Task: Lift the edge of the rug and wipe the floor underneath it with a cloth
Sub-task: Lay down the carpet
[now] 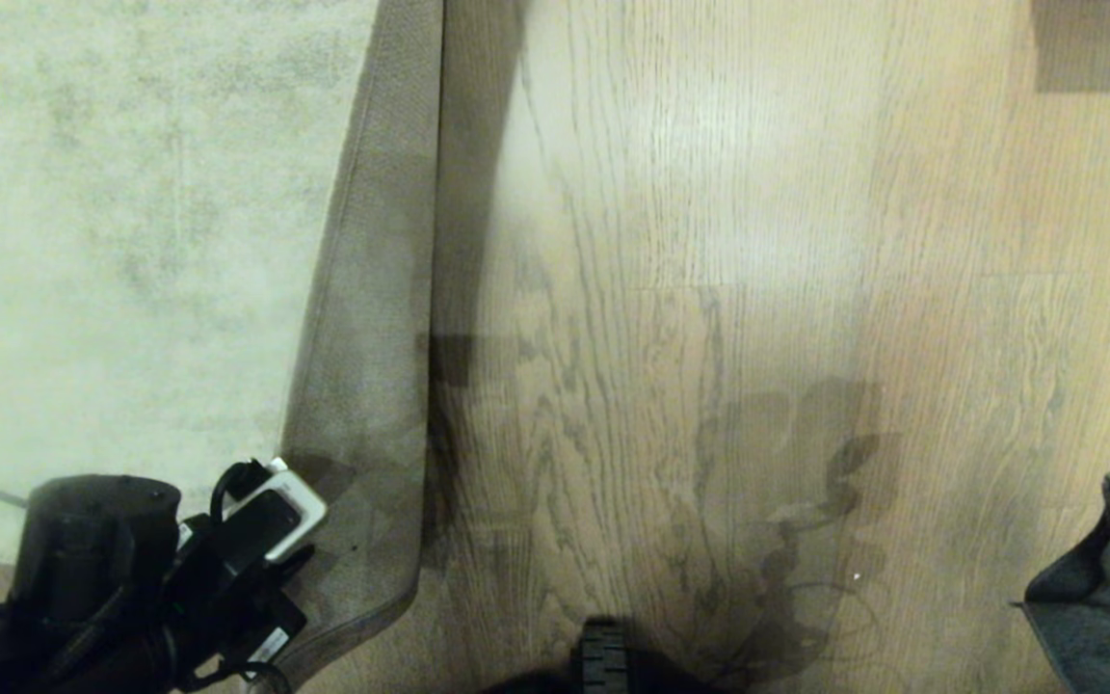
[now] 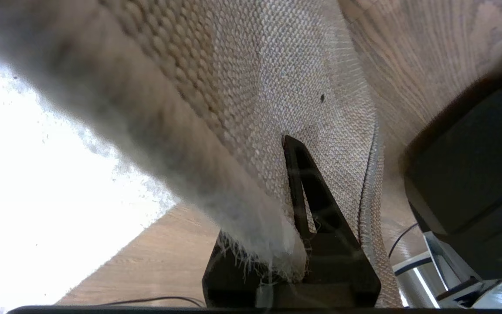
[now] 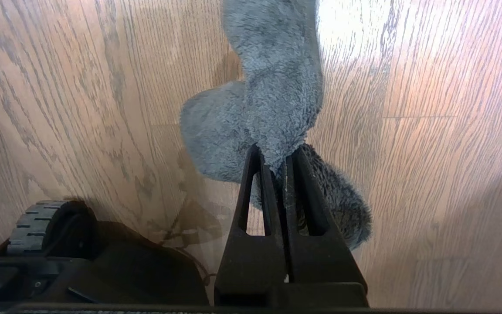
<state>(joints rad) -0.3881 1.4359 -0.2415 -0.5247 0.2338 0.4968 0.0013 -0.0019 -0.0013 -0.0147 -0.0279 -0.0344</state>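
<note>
Nearest us: left gripper (image 2: 288, 183) clamped on the rug edge (image 1: 372, 386), folded back at 8 o'clock | right gripper (image 3: 275, 161) pinching the cloth (image 1: 1109, 588) at 4 o'clock | bared floor (image 1: 671, 289) strip runs 12-to-6 between them, so we sweep the cloth toward 9.

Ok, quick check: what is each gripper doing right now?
Left gripper: shut on the rug edge, folded back.
Right gripper: shut on the cloth, above the floor.
</note>
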